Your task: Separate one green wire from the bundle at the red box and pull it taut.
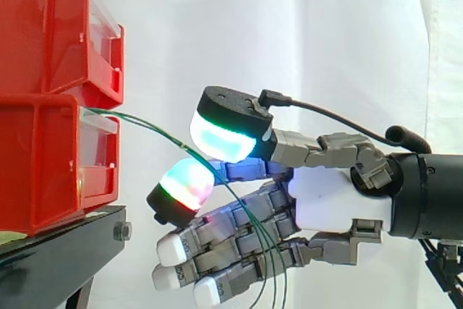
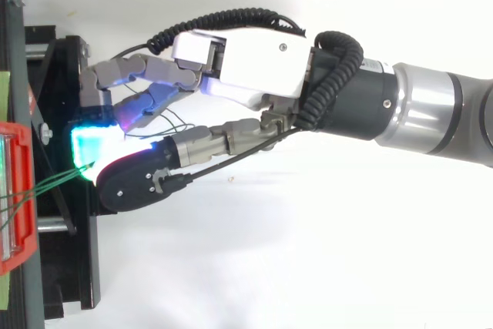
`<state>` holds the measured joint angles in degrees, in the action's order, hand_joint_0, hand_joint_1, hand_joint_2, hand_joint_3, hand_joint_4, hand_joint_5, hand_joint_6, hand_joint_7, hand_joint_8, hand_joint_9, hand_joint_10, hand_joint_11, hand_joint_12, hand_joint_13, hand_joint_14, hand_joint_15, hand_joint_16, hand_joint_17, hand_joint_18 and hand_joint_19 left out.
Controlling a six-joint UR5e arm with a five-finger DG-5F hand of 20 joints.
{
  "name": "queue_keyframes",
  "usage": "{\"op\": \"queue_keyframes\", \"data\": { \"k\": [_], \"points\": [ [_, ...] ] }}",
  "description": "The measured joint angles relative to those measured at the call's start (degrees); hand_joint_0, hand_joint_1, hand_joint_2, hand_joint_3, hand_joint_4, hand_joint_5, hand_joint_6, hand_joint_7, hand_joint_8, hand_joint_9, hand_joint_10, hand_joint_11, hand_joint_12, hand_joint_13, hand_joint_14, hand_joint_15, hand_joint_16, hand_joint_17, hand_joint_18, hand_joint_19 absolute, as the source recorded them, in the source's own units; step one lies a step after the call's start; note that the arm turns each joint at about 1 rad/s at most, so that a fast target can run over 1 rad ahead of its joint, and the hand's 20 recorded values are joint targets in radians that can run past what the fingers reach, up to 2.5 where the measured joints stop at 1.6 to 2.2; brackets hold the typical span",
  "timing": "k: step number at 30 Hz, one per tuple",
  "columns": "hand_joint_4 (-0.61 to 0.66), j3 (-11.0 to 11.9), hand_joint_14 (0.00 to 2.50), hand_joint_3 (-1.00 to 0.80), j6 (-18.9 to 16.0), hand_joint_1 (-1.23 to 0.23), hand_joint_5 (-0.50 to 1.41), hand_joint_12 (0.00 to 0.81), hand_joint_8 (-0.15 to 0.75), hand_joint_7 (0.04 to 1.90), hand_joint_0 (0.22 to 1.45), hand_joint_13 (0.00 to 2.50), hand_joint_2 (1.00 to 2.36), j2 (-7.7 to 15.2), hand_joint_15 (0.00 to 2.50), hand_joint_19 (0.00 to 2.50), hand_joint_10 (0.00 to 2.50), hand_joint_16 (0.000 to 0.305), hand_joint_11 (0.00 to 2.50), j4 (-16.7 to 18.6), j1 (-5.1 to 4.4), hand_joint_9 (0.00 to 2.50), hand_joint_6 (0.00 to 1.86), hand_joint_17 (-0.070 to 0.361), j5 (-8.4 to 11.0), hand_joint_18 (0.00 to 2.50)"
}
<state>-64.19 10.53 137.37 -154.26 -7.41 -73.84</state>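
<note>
Thin green wires [image 1: 145,124] leave the front of the lower red bin [image 1: 43,164] and run slanting down to the right to my hand [image 1: 336,200]. There they pass between the thumb's green-cyan pad [image 1: 224,139] and a curled finger's red-green pad [image 1: 184,184], which close on them. Past the pinch the strands drape over the other fingers, which are half bent, and hang down out of the side view. From above, the wires [image 2: 54,182] fan out of the red bin [image 2: 17,190] and meet at the glowing thumb pad [image 2: 92,148]. Between bin and pinch they look nearly straight.
A second red bin [image 1: 43,27] sits stacked on the lower one. Both rest on a black stand [image 1: 58,251], whose frame [image 2: 69,252] lies just left of my fingertips. A white curtain hangs behind, with open room to the right and below the arm.
</note>
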Motion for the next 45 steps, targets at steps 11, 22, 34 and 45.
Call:
{"op": "queue_keyframes", "data": {
  "k": [11,22,34,45],
  "points": [
    [0.21,1.3,0.01,-0.29,0.5,-0.54,-0.15,0.37,0.323,1.28,0.59,0.68,1.02,0.0,0.19,0.34,0.01,0.059,0.37,-0.7,0.11,0.74,0.71,0.133,-0.25,0.7],
    [0.23,1.5,0.01,-0.25,0.5,-0.74,-0.18,0.364,0.323,1.18,0.59,0.68,1.02,-0.1,0.2,0.33,0.01,0.059,0.4,-1.4,0.03,0.72,0.8,0.133,-0.24,0.73],
    [0.25,1.8,0.01,-0.46,0.5,-0.64,-0.17,0.368,0.327,1.15,0.55,0.7,1.0,-0.1,0.21,0.36,0.01,0.059,0.4,-1.7,-0.06,0.75,0.8,0.134,-0.2,0.76],
    [0.23,1.9,0.01,-0.27,0.5,-0.67,-0.18,0.364,0.321,1.18,0.58,0.69,1.02,-0.1,0.21,0.36,0.01,0.059,0.41,-2.3,-0.35,0.73,0.8,0.132,-0.06,0.76]
  ]
}}
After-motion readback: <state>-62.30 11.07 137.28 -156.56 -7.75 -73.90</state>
